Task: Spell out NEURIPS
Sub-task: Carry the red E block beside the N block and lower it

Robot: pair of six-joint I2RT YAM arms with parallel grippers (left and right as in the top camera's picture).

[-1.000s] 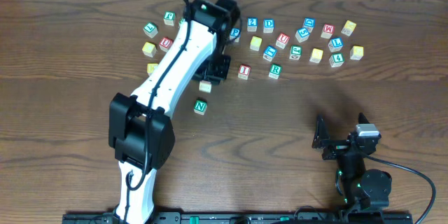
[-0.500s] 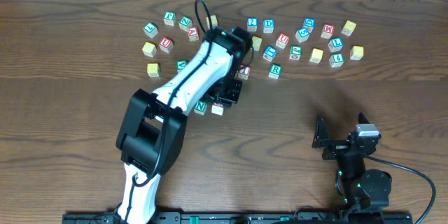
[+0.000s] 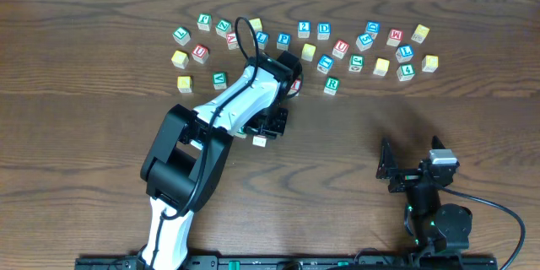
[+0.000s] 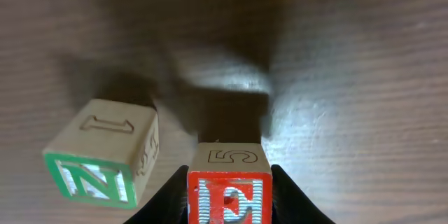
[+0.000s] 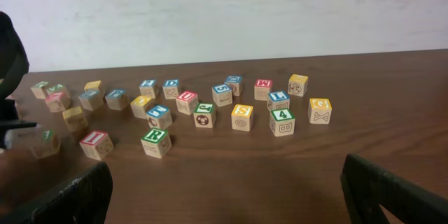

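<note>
My left gripper (image 4: 229, 199) is shut on a wooden cube with a red-framed E (image 4: 229, 190) and a 5 on one side. It holds the cube low over the table, just right of the green N cube (image 4: 105, 162), with a small gap between them. In the overhead view the held cube (image 3: 260, 142) shows at the arm's tip. The green R cube (image 3: 331, 85), the red I cube (image 5: 96, 143), the red U cube (image 3: 340, 48) and a yellow S cube (image 5: 242, 117) lie further back. My right gripper (image 5: 227, 203) is open and empty at the front right.
Several other letter and digit cubes lie scattered in a band along the back of the wooden table (image 3: 439, 118), from a left cluster (image 3: 190, 46) to a right cluster (image 3: 405, 51). The left arm (image 3: 228, 105) reaches diagonally across the middle.
My left gripper has carried the E cube from the back row towards the front, ending beside the N cube. The right arm has not moved.
</note>
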